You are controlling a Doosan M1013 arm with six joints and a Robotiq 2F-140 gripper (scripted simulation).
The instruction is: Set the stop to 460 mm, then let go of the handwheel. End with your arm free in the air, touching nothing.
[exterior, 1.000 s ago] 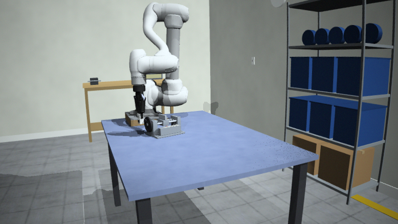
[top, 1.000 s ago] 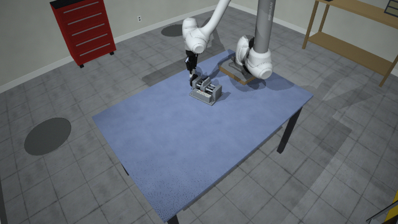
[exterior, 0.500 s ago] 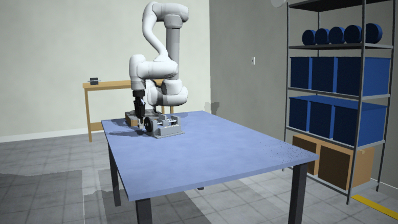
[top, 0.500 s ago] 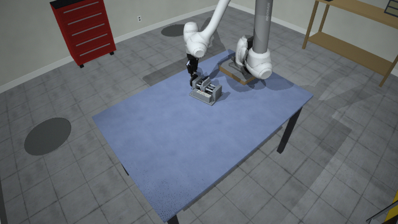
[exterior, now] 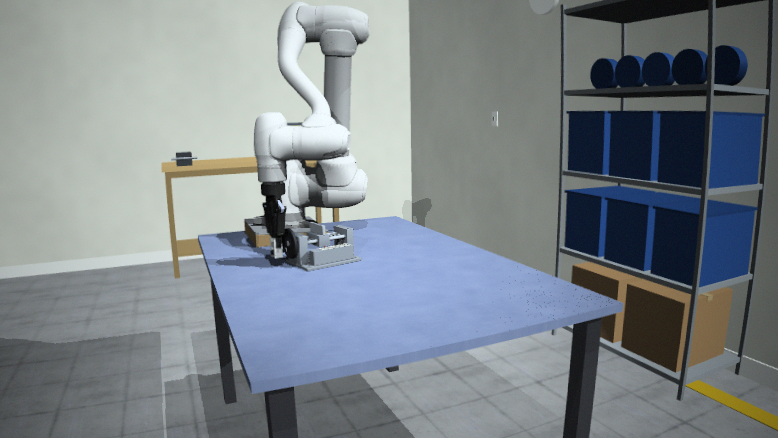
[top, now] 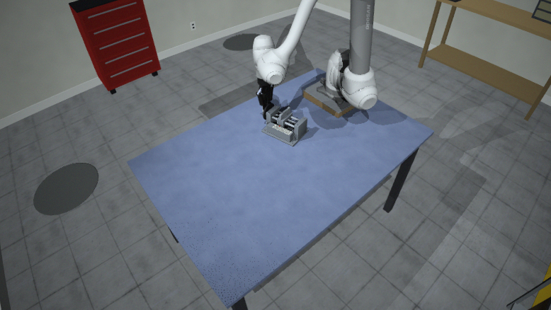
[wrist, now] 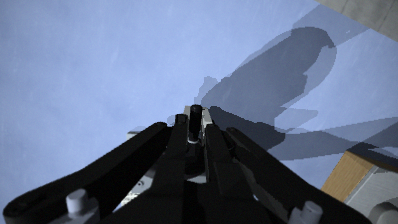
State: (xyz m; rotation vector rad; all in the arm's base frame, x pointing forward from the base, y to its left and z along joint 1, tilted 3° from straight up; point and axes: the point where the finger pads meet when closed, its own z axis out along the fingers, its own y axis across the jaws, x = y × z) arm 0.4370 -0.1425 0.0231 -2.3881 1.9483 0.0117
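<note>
The table top [top: 270, 173] [exterior: 402, 293] is blue; the handwheel [exterior: 292, 243] is black; the far drawer cabinet [top: 123, 46] is red.

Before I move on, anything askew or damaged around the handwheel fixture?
Nothing stands out: the fixture sits upright and flat on the blue table, with no visible damage. Its scale is too small to read.
</note>
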